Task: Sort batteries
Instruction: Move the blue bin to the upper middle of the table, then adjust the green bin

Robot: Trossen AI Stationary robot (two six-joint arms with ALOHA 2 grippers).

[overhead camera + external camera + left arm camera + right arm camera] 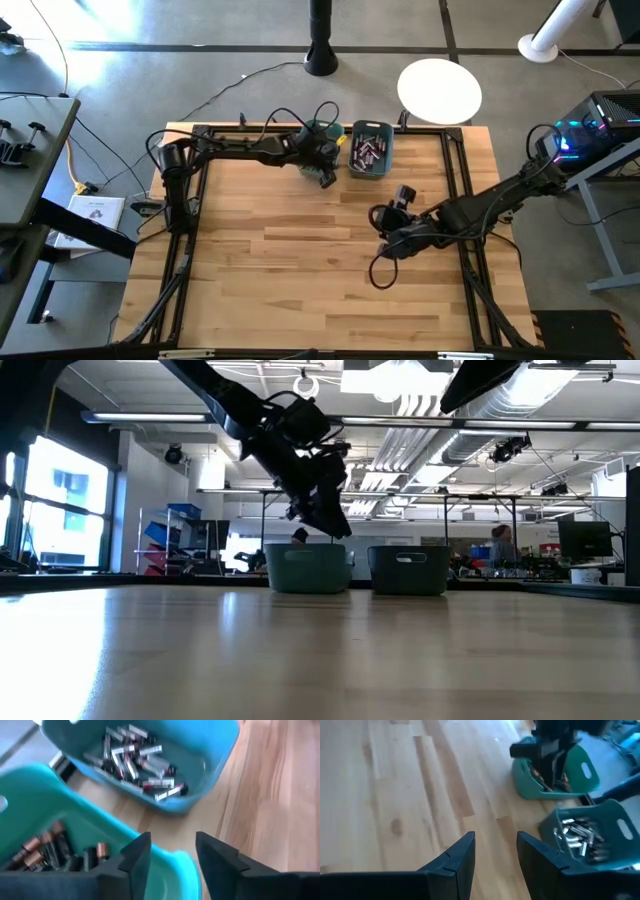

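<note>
While the left gripper hung over the near rim of the green bin, its fingers stood apart with clear air between them and nothing pinched, and no cell showed in the gap. The copper-brown batteries lay just below and to one side of those fingers, heaped inside the green bin, most with their long axes running roughly across the bin floor at mixed angles. Straight ahead of the fingertips, just past a strip of bare table, the silvery batteries sat jumbled in the blue bin, pointing every way. The left arm was plainly the nearer one to both heaps; in the high view the right gripper waited well apart over open wood, fingers spread and empty, both bins far ahead of it. By my reading, any next pick belonged to the right arm, and it would have to drop between crowded cells.
</note>
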